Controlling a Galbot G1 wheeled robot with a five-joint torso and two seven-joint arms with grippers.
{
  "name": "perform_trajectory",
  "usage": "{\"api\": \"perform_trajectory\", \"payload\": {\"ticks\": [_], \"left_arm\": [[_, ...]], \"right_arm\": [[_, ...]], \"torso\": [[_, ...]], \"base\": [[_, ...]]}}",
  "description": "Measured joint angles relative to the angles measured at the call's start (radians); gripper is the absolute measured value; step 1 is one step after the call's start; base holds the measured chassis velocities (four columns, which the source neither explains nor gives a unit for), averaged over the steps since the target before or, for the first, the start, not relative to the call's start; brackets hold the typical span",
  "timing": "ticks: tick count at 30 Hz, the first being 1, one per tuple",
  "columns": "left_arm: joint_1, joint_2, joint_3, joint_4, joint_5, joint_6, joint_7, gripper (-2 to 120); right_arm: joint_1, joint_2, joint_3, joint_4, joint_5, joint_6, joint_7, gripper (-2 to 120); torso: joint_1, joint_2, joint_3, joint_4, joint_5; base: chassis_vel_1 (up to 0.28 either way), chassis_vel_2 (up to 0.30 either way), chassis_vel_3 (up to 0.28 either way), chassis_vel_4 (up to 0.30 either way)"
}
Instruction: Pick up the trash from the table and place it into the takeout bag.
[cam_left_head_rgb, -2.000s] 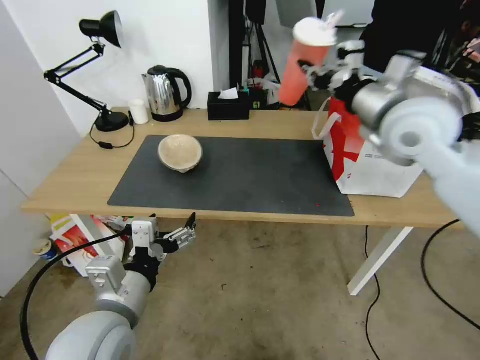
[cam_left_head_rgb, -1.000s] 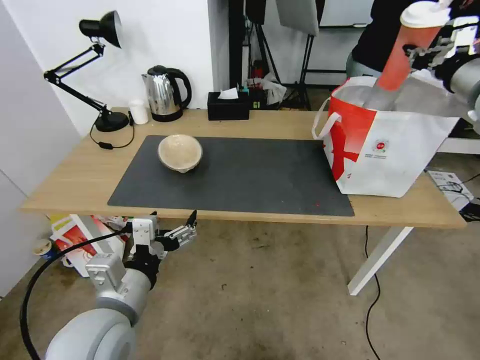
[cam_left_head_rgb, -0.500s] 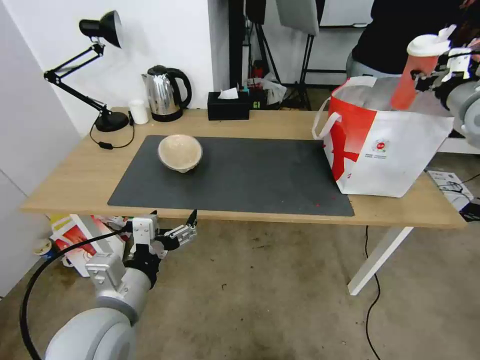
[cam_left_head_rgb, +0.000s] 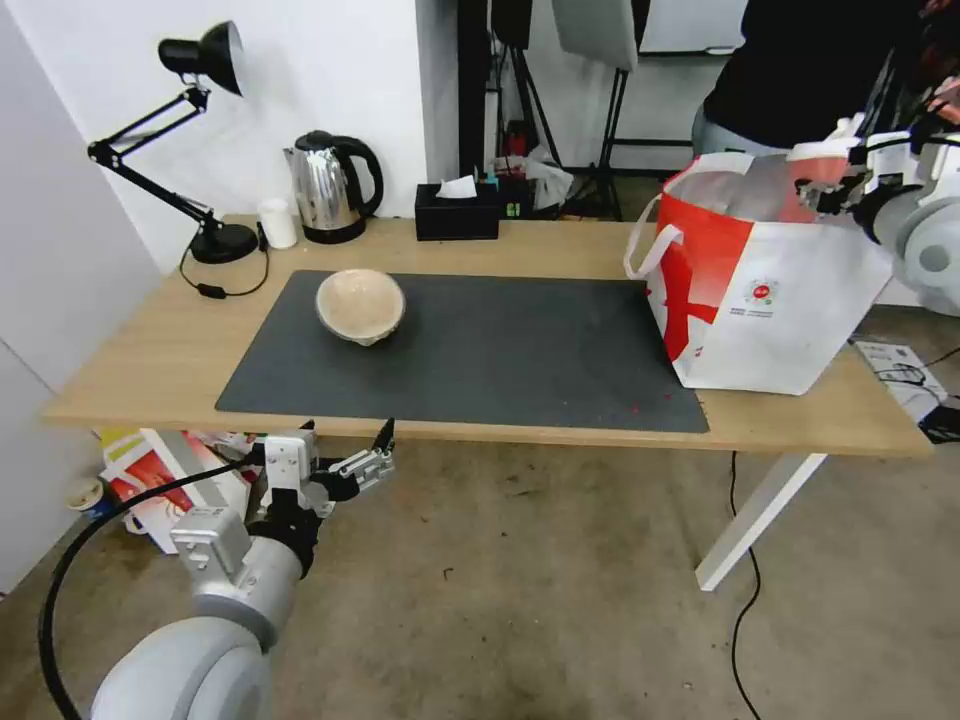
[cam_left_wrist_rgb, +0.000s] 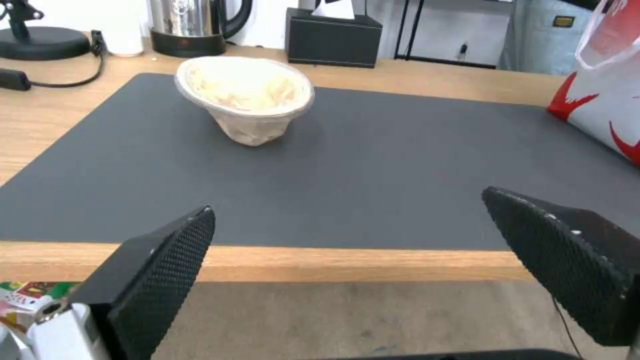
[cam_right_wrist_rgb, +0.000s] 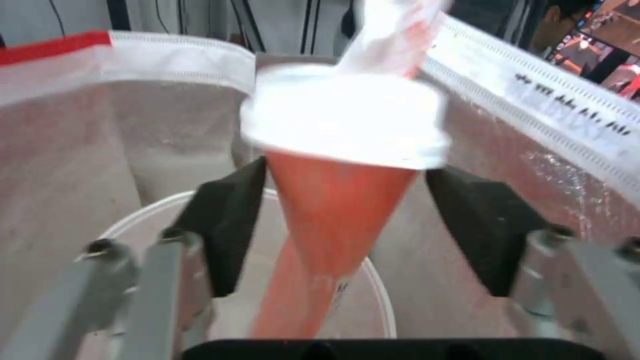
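Observation:
A tan paper-like bowl (cam_left_head_rgb: 360, 303) (cam_left_wrist_rgb: 247, 95) stands on the dark mat (cam_left_head_rgb: 500, 350) of the table (cam_left_head_rgb: 150, 350), left of middle. At the right end is the white-and-red takeout bag (cam_left_head_rgb: 780, 310) (cam_right_wrist_rgb: 67, 175). My right gripper (cam_left_head_rgb: 828, 190) (cam_right_wrist_rgb: 345, 167) is in the bag's mouth. The red cup with a white lid (cam_left_head_rgb: 815, 165) (cam_right_wrist_rgb: 333, 200) is smeared between its parted fingers, over a white bowl's rim (cam_right_wrist_rgb: 133, 230) inside the bag. My left gripper (cam_left_head_rgb: 372, 455) (cam_left_wrist_rgb: 347, 205) hangs open just in front of the table's front edge, above the table's height, facing the tan bowl.
Along the table's back edge stand a black desk lamp (cam_left_head_rgb: 200, 60), a steel kettle (cam_left_head_rgb: 330, 185), a small white cup (cam_left_head_rgb: 277, 222) and a black tissue box (cam_left_head_rgb: 457, 212). A printed carton (cam_left_head_rgb: 150, 470) lies on the floor under the left end.
My right gripper carried the red cup from above the table over to the bag and lowered it into the bag's mouth. The cup now looks loose between the fingers. The left arm stayed still.

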Motion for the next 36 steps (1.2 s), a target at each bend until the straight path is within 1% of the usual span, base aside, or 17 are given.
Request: {"api": "perform_trajectory", "payload": {"ticks": [3, 4, 5, 6, 9, 13, 26, 27, 28, 29, 30, 31, 32, 33, 36], "left_arm": [[0.005, -0.001, -0.001, 0.000, 0.001, 0.000, -0.001, 100], [0.005, -0.001, -0.001, 0.000, 0.001, 0.000, -0.001, 100], [0.006, -0.001, -0.002, 0.000, 0.001, 0.000, -0.002, 100], [0.008, -0.002, -0.002, 0.000, 0.001, 0.000, -0.003, 100], [0.009, -0.006, -0.001, 0.000, 0.004, 0.000, -0.004, 100], [0.008, -0.008, 0.002, 0.000, 0.005, 0.002, -0.004, 100], [0.007, -0.011, 0.003, 0.000, 0.007, 0.004, -0.004, 100], [0.008, -0.011, 0.003, 0.000, 0.007, 0.004, -0.004, 100], [0.008, -0.011, 0.003, 0.000, 0.007, 0.004, -0.004, 100], [0.008, -0.010, 0.003, 0.000, 0.007, 0.004, -0.004, 100], [0.008, -0.010, 0.003, 0.000, 0.007, 0.004, -0.004, 100], [0.008, -0.010, 0.003, 0.000, 0.007, 0.005, -0.004, 100], [0.009, -0.011, 0.003, 0.000, 0.007, 0.005, -0.004, 100], [0.009, -0.011, 0.003, 0.000, 0.007, 0.005, -0.004, 100], [0.010, -0.012, 0.003, 0.000, 0.007, 0.005, -0.003, 100]], "right_arm": [[-0.005, 0.002, 0.000, -0.001, -0.013, 0.002, 0.000, 80], [-0.005, 0.002, 0.000, -0.001, -0.013, 0.002, 0.000, 80], [-0.006, 0.002, 0.000, 0.000, -0.015, 0.002, 0.000, 84], [-0.006, 0.001, 0.000, 0.002, -0.015, 0.002, 0.000, 91], [-0.006, -0.004, 0.001, 0.010, -0.016, -0.007, 0.000, 98], [0.002, -0.008, 0.001, 0.016, -0.016, -0.012, 0.002, 100], [0.015, -0.019, -0.001, 0.037, 0.005, 0.000, 0.010, 100], [0.011, -0.021, 0.006, 0.046, 0.018, 0.029, 0.014, 100], [0.011, -0.021, 0.006, 0.046, 0.018, 0.029, 0.014, 100], [0.008, -0.022, 0.010, 0.051, 0.028, 0.054, 0.014, 100], [-0.002, -0.023, 0.017, 0.059, 0.045, 0.123, 0.004, 100], [-0.006, -0.023, 0.021, 0.062, 0.051, 0.152, -0.003, 100], [-0.025, -0.023, 0.039, 0.072, 0.062, 0.218, -0.025, 100], [-0.025, -0.023, 0.039, 0.072, 0.062, 0.218, -0.025, 100], [-0.111, -0.017, 0.128, 0.150, 0.116, 0.349, -0.087, 100]], "torso": [[0.000, 0.000, 0.000, 0.0002, -0.0002], [0.000, 0.000, 0.000, 0.0002, -0.0002], [0.000, 0.000, 0.000, 0.0000, 0.0000], [0.000, 0.000, 0.000, 0.0001, -0.0001], [0.000, 0.000, 0.000, 0.0002, -0.0002], [0.000, 0.000, 0.000, 0.0001, -0.0002], [0.000, 0.000, 0.000, 0.0001, 0.0000], [0.000, 0.000, 0.000, 0.0002, -0.0001], [0.000, 0.000, 0.000, 0.0002, -0.0001], [0.000, 0.000, 0.000, 0.0001, -0.0002], [0.000, 0.000, 0.000, 0.0001, -0.0002], [0.000, 0.000, 0.000, 0.0000, -0.0002], [0.000, 0.000, 0.000, 0.0002, -0.0002], [0.000, 0.000, 0.000, 0.0002, -0.0002], [0.000, 0.000, 0.000, -0.0001, -0.0001]], "base": [[0.000, 0.000, 0.000, 0.000], [0.000, 0.000, 0.000, 0.000], [0.000, 0.000, 0.000, 0.000], [0.000, 0.000, 0.000, 0.000], [0.000, 0.000, 0.000, 0.000], [0.000, 0.000, 0.000, 0.000], [0.000, 0.000, 0.000, 0.000], [0.000, 0.000, 0.000, 0.000], [0.000, 0.000, 0.000, 0.000], [0.000, 0.000, 0.000, 0.000], [0.000, 0.000, 0.000, 0.000], [0.000, 0.000, 0.000, 0.000], [0.000, 0.000, 0.000, 0.000], [0.000, 0.000, 0.000, 0.000], [0.000, 0.000, 0.000, 0.000]]}}
